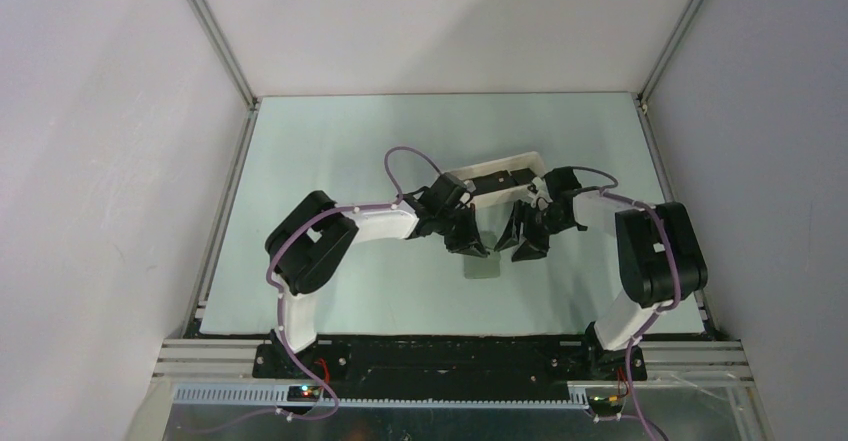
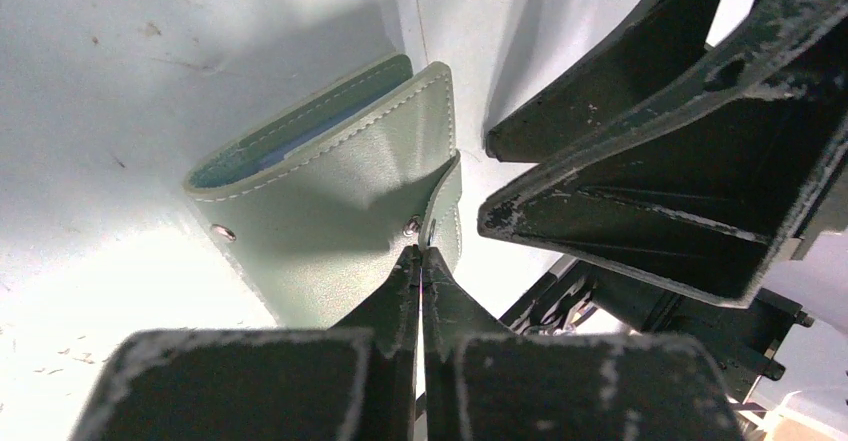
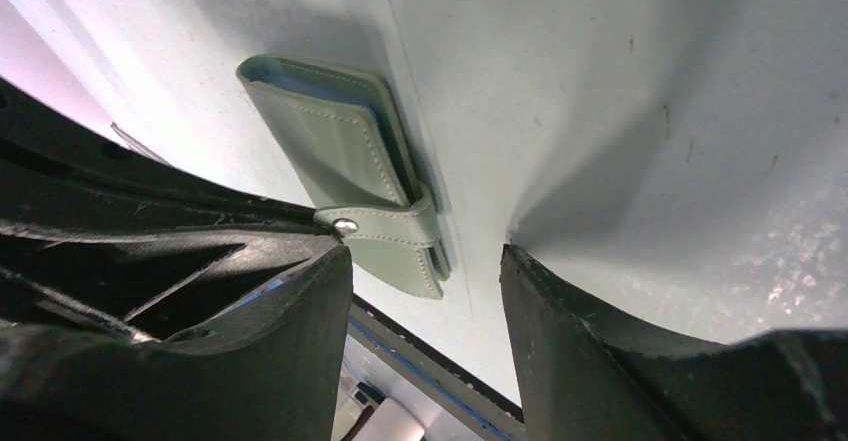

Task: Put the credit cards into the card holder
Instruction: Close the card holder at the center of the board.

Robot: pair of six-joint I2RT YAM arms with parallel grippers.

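Note:
The grey-green card holder (image 2: 330, 221) lies on the table under both wrists and gapes a little, showing its blue-grey inside; it also shows in the top view (image 1: 483, 263) and the right wrist view (image 3: 350, 161). My left gripper (image 2: 422, 253) is shut, its tips pinching the end of the snap tab (image 2: 447, 201) beside the snap. My right gripper (image 3: 425, 261) is open and empty, hovering just right of the holder; its fingers (image 2: 650, 161) face the left gripper. Dark credit cards (image 1: 507, 178) lie in the white tray, partly hidden by the wrists.
The long white tray (image 1: 490, 166) stands just behind the two grippers. White enclosure walls ring the pale green table (image 1: 350, 141). The table's dark front edge (image 3: 430, 346) runs well in front of the right gripper.

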